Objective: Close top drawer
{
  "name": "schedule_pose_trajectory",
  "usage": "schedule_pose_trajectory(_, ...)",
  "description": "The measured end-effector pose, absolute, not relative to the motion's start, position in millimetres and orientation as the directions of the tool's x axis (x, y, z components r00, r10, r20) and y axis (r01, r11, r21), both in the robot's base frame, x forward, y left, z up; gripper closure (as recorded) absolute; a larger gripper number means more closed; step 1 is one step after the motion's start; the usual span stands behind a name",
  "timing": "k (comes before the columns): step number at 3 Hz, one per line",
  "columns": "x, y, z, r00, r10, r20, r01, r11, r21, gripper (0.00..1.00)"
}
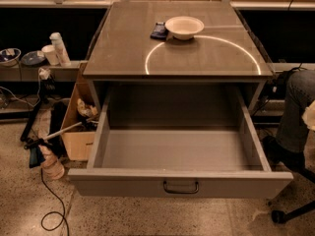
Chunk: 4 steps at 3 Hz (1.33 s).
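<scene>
Where the top drawer (pixel 177 151) stands: pulled far out of the cabinet under the counter (pixel 123 48), empty inside, front panel nearest the camera.
Handle (pixel 181 187): small dark loop at the centre of the front panel.
Pincer: nowhere in the frame; whether it is released or clenched, I cannot tell.
Step in hand: probably the approach to the front panel; the push is not yet begun.
Risk, skew: a push well to one side of the handle could rack the drawer on its runners and jam it.
Risk, jolt: a hard shove home could shake the bowl (pixel 184 27) on the counter.
Risk, surroundings: a seated person's leg (pixel 295 107) is near the drawer's right side; an incoming arm could brush it.
</scene>
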<state>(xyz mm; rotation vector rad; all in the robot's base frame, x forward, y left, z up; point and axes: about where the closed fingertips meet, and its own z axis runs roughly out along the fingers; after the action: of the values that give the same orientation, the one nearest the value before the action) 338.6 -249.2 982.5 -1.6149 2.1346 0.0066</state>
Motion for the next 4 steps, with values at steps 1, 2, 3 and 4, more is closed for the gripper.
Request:
schedule_pose_trajectory(1, 323.4, -254.9, 985.1, -0.222, -0.91, -0.35, -0.908, 0.324, -0.265, 1.0)
schedule_pose_trajectory(2, 294.2, -249.8, 995.9, -0.206, -0.919, -0.336, -0.911, 0.306, -0.277, 1.0)
schedule_pose_trajectory(3, 287.2, -245.7, 995.3, -0.199, -0.919, -0.339, -0.915, 0.299, -0.272, 1.0)
schedule_pose_trajectory(4, 289.6, -238.7, 974.7, -0.196, -0.921, -0.336, -0.923, 0.289, -0.254, 1.0)
